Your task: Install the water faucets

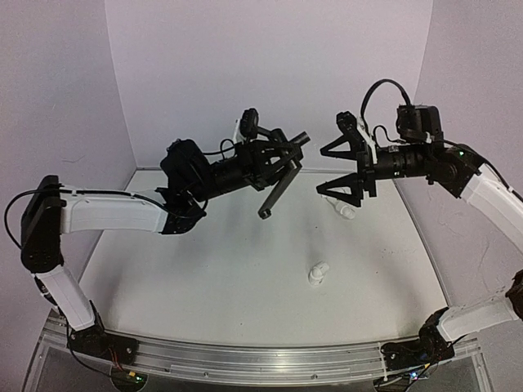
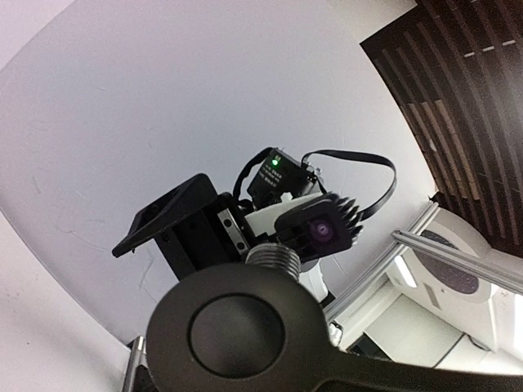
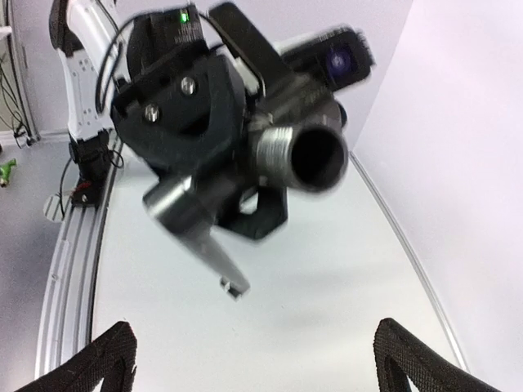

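My left gripper point(image 1: 276, 162) is shut on the dark grey faucet point(image 1: 280, 178) and holds it high above the table. The spout point(image 1: 270, 204) slants down, and the threaded end point(image 3: 315, 155) points at my right gripper. In the left wrist view the faucet's round body point(image 2: 237, 327) fills the foreground and hides my own fingers. My right gripper point(image 1: 327, 170) stands wide open just right of the faucet, apart from it, with nothing between its fingertips point(image 3: 417, 359). Two white fittings lie on the table, one near the middle point(image 1: 317, 274) and one under the right gripper point(image 1: 341, 209).
White walls enclose the white table point(image 1: 204, 278) at the back and on both sides. An aluminium rail point(image 1: 261, 359) with the arm bases runs along the near edge.
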`<action>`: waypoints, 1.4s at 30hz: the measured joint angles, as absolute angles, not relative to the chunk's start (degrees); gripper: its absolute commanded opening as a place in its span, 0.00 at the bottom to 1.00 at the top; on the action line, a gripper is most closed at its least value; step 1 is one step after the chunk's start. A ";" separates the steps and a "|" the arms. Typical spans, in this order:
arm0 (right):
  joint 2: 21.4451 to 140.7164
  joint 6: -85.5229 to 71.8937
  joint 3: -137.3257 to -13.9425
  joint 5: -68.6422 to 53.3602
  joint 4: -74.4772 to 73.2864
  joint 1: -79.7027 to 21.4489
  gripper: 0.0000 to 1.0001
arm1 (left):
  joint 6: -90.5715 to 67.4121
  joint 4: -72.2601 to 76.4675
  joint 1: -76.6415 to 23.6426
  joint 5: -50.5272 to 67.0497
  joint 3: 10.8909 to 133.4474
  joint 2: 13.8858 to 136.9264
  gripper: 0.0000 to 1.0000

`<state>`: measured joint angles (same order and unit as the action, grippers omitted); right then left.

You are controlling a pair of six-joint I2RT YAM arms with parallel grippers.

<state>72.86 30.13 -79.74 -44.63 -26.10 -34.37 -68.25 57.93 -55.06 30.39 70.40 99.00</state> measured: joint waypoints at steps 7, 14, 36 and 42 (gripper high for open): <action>67.69 38.12 -75.62 -33.18 -34.27 -34.39 0.98 | -53.68 35.82 -54.92 23.39 68.47 86.56 0.00; 70.41 49.03 -68.28 -23.23 -41.52 -34.47 0.94 | -47.65 15.39 -54.84 16.88 66.59 81.60 0.00; 97.40 68.89 -70.94 -11.08 -45.03 -41.93 0.79 | -44.91 -1.28 -54.70 11.73 56.10 70.52 0.00; 102.14 70.42 -70.94 -9.02 -42.94 -42.37 0.71 | -44.88 -1.56 -54.70 11.77 56.10 70.19 0.00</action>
